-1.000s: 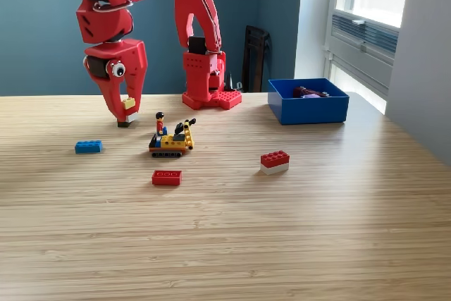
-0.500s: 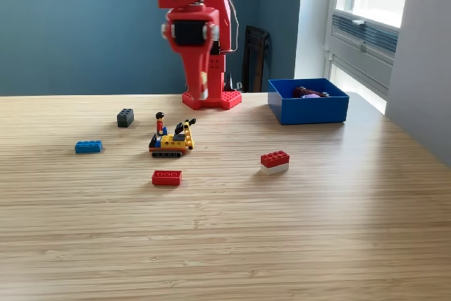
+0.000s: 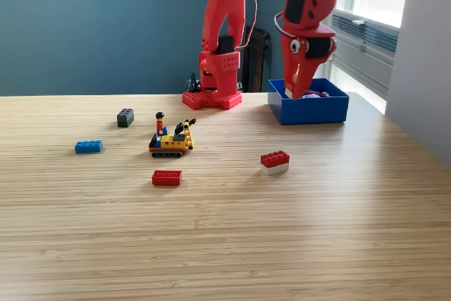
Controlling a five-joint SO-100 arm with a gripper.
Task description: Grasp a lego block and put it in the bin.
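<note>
The bright blue bin (image 3: 310, 111) stands at the back right of the wooden table in the exterior view, with a dark purple piece (image 3: 315, 94) inside it. My red gripper (image 3: 292, 92) points down over the bin's left part, its tips level with the rim. The jaws are drawn together, and a small pale block shows pinched at their tips. Loose lego blocks lie on the table: a black one (image 3: 125, 117), a blue one (image 3: 88, 146), a flat red one (image 3: 166, 177) and a red-on-white one (image 3: 274, 161).
A yellow toy vehicle with a minifigure (image 3: 171, 141) sits between the blocks. The arm's red base (image 3: 212, 96) stands at the table's back, left of the bin. A window wall runs along the exterior view's right.
The gripper lifted a small yellow-and-white block off the black block at the left, swung across past the base, and now hangs over the bin at the right. The black block stays behind.
</note>
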